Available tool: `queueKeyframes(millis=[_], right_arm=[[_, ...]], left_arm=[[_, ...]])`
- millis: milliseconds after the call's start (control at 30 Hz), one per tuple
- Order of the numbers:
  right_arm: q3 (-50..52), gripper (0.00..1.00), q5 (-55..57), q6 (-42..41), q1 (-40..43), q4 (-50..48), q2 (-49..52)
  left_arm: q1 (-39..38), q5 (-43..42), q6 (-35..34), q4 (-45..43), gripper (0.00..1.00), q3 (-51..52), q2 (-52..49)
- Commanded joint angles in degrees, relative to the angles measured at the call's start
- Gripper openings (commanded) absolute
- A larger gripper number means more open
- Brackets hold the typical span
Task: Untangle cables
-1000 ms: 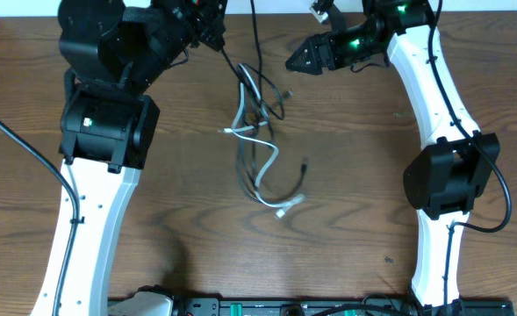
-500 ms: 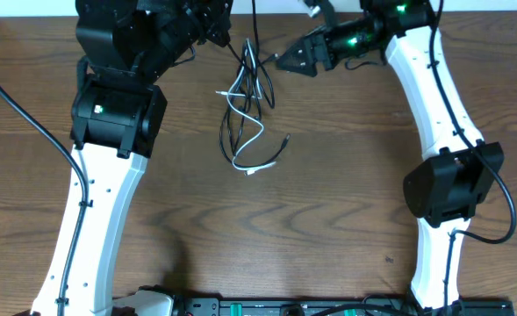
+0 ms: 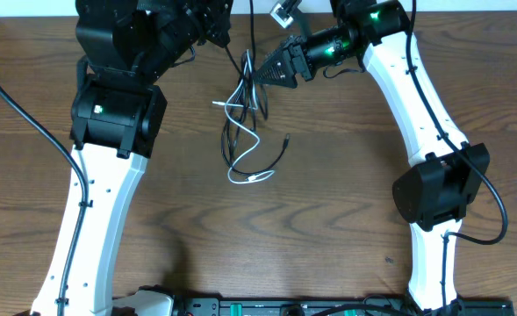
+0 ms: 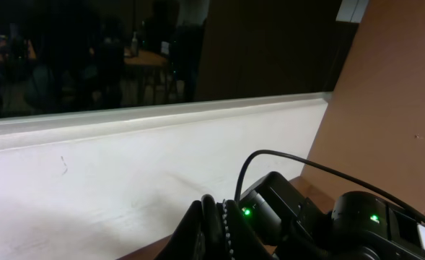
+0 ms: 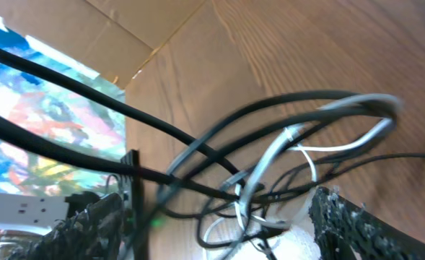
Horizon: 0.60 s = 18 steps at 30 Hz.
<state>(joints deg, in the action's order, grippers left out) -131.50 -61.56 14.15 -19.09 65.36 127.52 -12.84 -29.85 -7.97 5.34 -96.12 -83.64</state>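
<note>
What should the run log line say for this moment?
phase: untangling | left gripper: shut | right gripper: open, jaws straddling top of tangle | black cable and white cable: intertwined

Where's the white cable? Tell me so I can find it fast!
Look at the brown wooden table, between the left arm and the right arm, for a tangle of thin cords. The white cable loops out at the tangle's near end. It is the only pale cord; the black cable tangled with it is dark.
</note>
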Motion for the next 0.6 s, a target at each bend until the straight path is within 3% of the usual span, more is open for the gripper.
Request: queueKeyframes(millis=[0,233,567], right_arm=[[0.0,0.79,-3.6,0.9,-0.1,0.7,-1.6],[0.0,0.74,-1.3,0.4,-2.1,3.0,-1.6],[0.0,0.6,21.3,-11.6,-6.5,3.0,-1.6]], left_arm=[[0.3,0.1,-0.9,-0.5,0.07,-0.5,0.6],[0.3,0.7,-0.9,0.3,0.07,-0.5,0.6],[0.3,0.7,-0.9,0.6,0.07,-0.5,0.6]])
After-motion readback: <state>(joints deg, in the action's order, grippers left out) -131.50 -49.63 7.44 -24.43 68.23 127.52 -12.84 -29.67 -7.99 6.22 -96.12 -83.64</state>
